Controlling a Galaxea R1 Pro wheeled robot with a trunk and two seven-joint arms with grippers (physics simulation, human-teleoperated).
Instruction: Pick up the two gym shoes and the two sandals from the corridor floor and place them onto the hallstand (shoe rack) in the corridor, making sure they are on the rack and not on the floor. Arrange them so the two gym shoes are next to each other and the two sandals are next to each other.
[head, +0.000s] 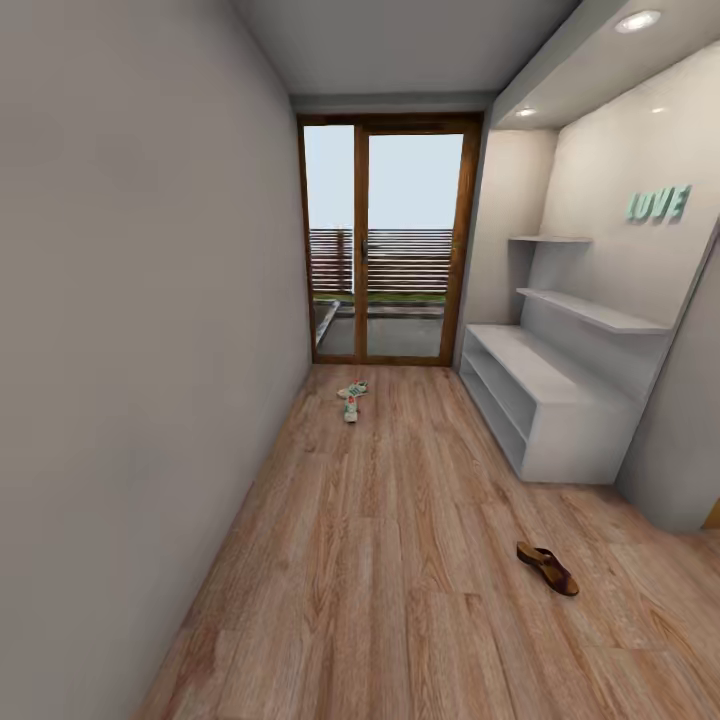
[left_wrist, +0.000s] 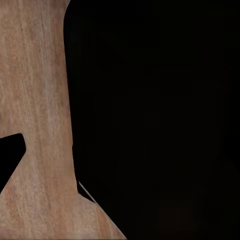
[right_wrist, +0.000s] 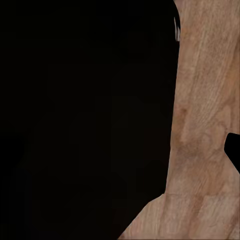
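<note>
Corridor floor (head: 400, 560): wood-grain planks, running to a glazed door (head: 388, 245).
2 gym shoes (head: 351, 398): on the floor near the door, close together, one just ahead of the other.
Sandals (head: 547, 567): brown, on the floor at right, well apart from the sneakers, near the hallstand's end; whether 1 or 2, unclear.
Hallstand (head: 545, 395): pale grey, against the right wall, stepped shelves above.
Jaws: both wrist views give dark bodywork over planks; state and distance to the shoes cannot be told.
</note>
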